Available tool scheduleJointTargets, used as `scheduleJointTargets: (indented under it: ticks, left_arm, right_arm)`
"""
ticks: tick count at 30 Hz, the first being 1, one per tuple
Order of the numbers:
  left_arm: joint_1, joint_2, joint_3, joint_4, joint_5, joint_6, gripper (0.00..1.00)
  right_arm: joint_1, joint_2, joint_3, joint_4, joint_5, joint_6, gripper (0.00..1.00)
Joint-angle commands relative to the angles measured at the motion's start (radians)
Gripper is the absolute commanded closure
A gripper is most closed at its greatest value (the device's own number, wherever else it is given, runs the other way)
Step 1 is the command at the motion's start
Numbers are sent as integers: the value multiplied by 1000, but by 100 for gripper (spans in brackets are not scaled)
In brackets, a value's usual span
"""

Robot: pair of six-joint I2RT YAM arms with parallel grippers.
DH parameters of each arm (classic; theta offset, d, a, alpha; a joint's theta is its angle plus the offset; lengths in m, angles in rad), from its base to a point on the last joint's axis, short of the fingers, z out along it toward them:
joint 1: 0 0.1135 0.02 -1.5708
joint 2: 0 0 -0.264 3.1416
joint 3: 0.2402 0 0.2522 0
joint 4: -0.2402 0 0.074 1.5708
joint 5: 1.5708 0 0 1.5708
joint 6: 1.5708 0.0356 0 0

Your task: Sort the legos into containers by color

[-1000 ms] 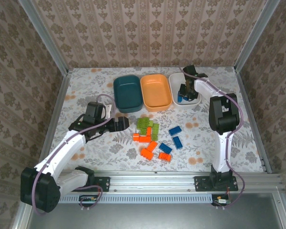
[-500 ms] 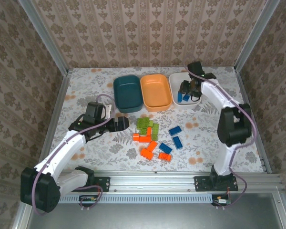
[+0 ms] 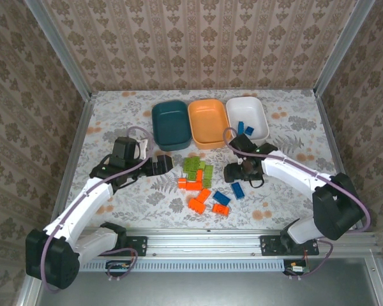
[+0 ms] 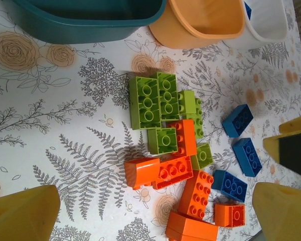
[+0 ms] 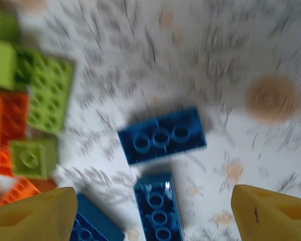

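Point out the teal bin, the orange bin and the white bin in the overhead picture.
teal bin [image 3: 171,124]: top external view, bare floor.
orange bin [image 3: 209,121]: top external view, bare floor.
white bin [image 3: 247,109]: top external view, bare floor.

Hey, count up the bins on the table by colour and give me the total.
Teal bin: 1
Orange bin: 1
White bin: 1
Total: 3
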Motion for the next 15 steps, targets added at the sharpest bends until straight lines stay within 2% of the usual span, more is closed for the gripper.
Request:
scheduleJointTargets:
  ticks: [1,15]
  left_arm:
    - [6,-24,-17,14,22,-30,0]
    - [9,-69,-39,-15,-4,-14,0]
  right_arm:
    - [7,34,-20,58,48,37,16]
    - [21,221,41,136,43,13,12]
